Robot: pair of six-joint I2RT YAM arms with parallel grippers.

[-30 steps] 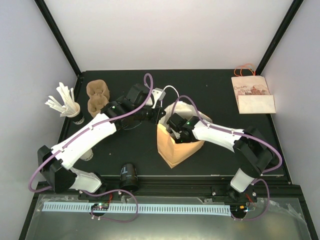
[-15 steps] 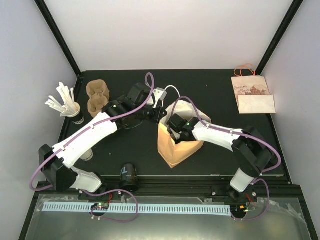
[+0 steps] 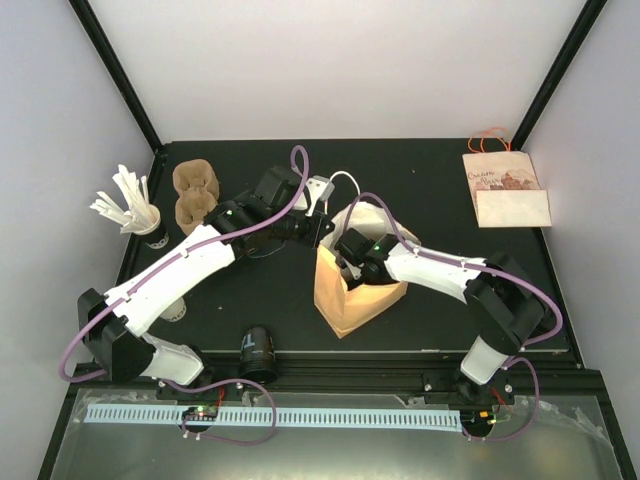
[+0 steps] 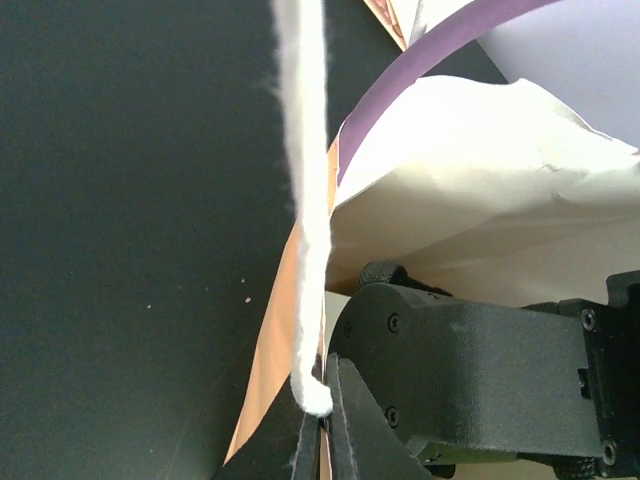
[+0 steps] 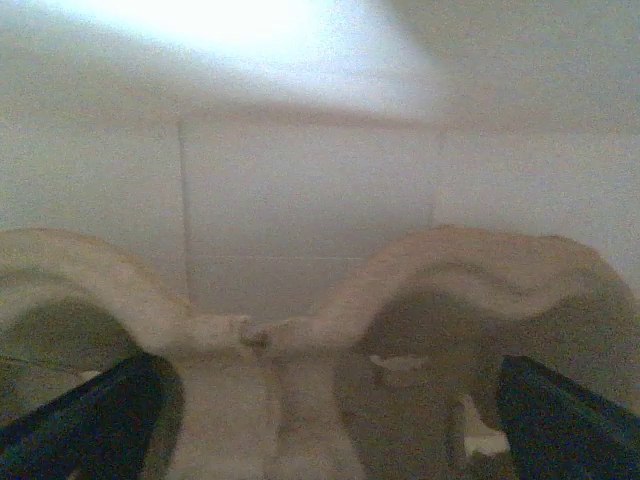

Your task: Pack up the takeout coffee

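Left gripper (image 3: 325, 232): jaws together, pinched on the rim of the paper bag (image 3: 345, 300) just where the white cord handle (image 4: 305, 200) meets the paper. In the left wrist view the cord runs straight down into the closed tips.

Right gripper (image 5: 325, 425): down inside the bag, out of sight from above. Its own camera shows the dark fingers (image 5: 85, 430) set wide apart at the two lower corners. A pulp cup carrier (image 5: 440, 290) lies between and beyond them, against the bag's pale inner wall. Cannot tell whether either finger touches it.

Black table (image 3: 430, 310): both arms reach in from the near edge and meet at its middle.

Paper bag: upright, mid-table, mouth open, tan outside and white within. The right arm's black wrist and purple cable (image 4: 420, 70) pass over its rim.

Second bag (image 3: 505, 190): printed, lying flat at the far right corner, orange handles toward the back wall. Well apart from the rest.

Spare pulp carrier (image 3: 195, 195): far left of the table, just beside the left arm's forearm.

Cup of white stirrers (image 3: 140, 220): upright at the left edge, near the spare carrier, sticks fanned out.

Dark cylinder (image 3: 258, 350): at the near edge between the arm bases. Too small to say what it is.
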